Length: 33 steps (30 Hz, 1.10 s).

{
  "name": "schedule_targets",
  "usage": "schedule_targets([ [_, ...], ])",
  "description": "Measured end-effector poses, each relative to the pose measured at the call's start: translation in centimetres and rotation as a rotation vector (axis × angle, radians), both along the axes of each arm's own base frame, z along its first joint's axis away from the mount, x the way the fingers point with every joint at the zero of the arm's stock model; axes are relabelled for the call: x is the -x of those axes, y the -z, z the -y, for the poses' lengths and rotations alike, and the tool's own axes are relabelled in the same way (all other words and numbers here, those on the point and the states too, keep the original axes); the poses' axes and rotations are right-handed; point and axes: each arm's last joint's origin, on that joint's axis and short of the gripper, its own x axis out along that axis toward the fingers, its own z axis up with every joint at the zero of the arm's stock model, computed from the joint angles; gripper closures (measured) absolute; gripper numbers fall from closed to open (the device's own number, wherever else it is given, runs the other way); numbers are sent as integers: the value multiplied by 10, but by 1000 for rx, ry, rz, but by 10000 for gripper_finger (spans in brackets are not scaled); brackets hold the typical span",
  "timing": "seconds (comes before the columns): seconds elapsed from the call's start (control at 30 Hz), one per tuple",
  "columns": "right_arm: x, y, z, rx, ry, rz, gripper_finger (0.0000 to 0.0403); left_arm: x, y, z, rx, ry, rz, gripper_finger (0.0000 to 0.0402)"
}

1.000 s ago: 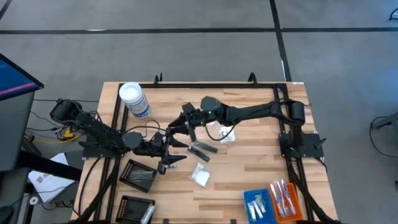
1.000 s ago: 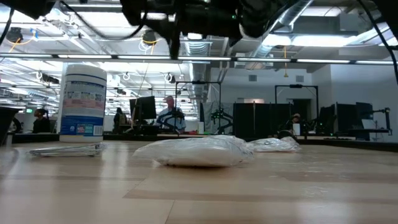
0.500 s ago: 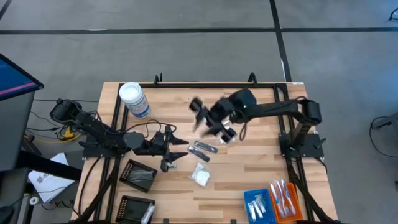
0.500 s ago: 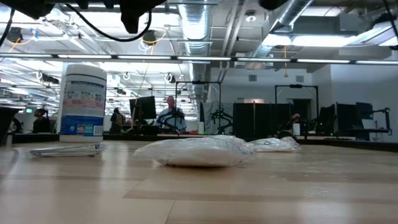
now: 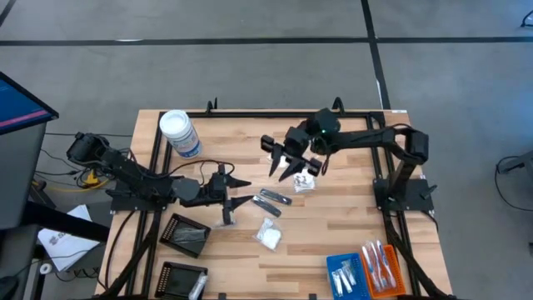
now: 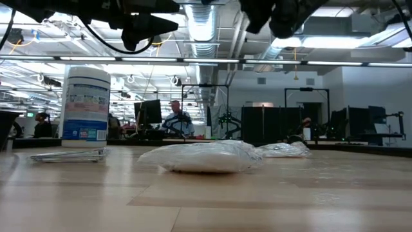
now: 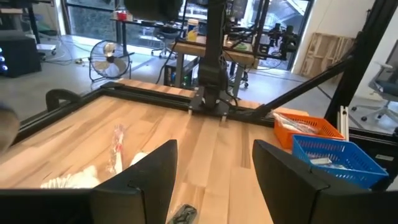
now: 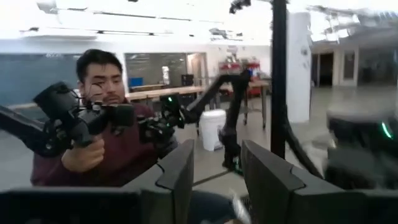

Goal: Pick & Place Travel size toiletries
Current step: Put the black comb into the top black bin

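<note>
high view: left hand (image 5: 231, 200) open, hovering mid surface (image 5: 333, 242) just beside the dark stick (image 5: 272, 198); white sachet (image 5: 268, 234) near it, another sachet (image 5: 303, 181) under the right hand (image 5: 287, 167), which is raised, fingers parted, holding nothing i can see. blue tray (image 5: 346, 273) and orange tray (image 5: 383, 268) side by side at the near right corner. low view: sachet (image 6: 205, 156) lies flat, both arms up above. left wrist view: fingers (image 7: 152, 177) apart, empty. right wrist view: fingers (image 8: 180, 174) apart, a person (image 8: 102, 124) behind. advice: centre over one item, drop straight, close across its narrow side.
</note>
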Motion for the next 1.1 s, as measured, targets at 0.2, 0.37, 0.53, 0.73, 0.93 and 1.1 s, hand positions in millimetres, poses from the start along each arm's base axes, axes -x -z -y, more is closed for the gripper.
schedule_targets([
  [0.2, 12, 15, 27, -38, 26, -156, 276, 0, 1, -2, -6, -7, -12, 197],
  [0.37, 13, 26, 38, -69, 32, -282, 276, -1, 3, -6, -13, -25, -30, 197],
  [0.53, 9, 41, 42, -94, 48, -412, 276, -1, 4, -7, -12, -28, -42, 197],
  [0.73, 23, 50, 51, -77, 284, -550, 282, -1, 4, -7, -16, -28, -43, 197],
  [0.93, 60, 26, 38, 199, 849, -736, 284, -3, 4, -11, -18, -45, -45, 197],
  [1.1, 79, 23, 12, 257, 896, -846, 284, -3, 6, -14, -41, -55, -65, 197],
])
